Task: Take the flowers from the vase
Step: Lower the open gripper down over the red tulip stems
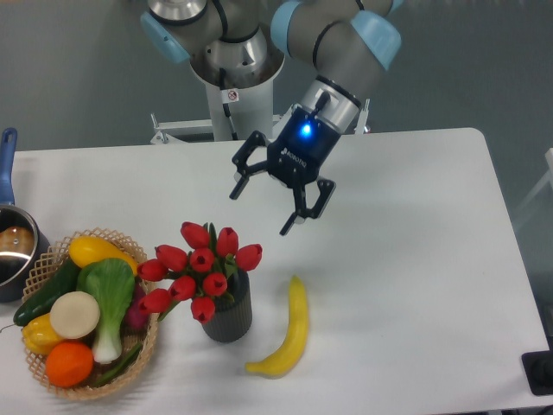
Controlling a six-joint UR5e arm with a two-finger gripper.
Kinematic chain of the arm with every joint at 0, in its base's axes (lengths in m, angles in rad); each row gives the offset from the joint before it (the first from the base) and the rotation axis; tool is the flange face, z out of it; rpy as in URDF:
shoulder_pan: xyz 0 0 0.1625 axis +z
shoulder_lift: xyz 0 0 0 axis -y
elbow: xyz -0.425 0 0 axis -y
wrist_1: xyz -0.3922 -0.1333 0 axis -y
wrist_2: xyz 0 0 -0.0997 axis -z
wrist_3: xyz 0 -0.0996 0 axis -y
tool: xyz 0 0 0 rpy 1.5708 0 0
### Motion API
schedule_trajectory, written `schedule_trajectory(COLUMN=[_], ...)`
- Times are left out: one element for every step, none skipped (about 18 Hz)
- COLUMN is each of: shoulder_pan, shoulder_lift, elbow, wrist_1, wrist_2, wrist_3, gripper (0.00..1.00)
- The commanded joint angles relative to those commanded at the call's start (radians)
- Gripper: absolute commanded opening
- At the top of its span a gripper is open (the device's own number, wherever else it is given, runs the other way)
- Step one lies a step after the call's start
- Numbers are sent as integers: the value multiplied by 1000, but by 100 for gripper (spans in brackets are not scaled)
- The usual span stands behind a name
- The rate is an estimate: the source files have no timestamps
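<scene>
Approach step, I'd say: the gripper (260,211), jaws spread, hangs behind and to the right of the flowers (198,268) in the vase (228,316) near the tabletop's front edge; next comes descending onto the stems.

A banana (286,333) lies at lower centre; a basket (54,255) of produce and a pot (12,246) sit at left.
</scene>
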Motion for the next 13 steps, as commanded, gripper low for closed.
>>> schedule_trajectory(shoulder_pan=[-5, -14, -14, -18, -24, -34, -35, -37, -37, -43, -55, -61, -63], shoulder_lift=[-15, -32, -40, -46, -60, -67, -72, -74, -81, -87, -92, -100, -103], elbow=[9, 17, 17, 17, 17, 18, 20, 23, 28, 34, 38, 38, 38], wrist_1=[11, 18, 29, 28, 28, 29, 31, 35, 35, 37, 38, 38, 38], wrist_2=[3, 11, 18, 21, 21, 14, 14, 14, 14, 8, 3, 3, 3], wrist_3=[2, 8, 38, 84, 110, 117, 120, 120, 120, 118, 118, 118, 117], gripper=[100, 100, 100, 100, 100, 100, 100, 100, 100, 100, 100, 100, 100])
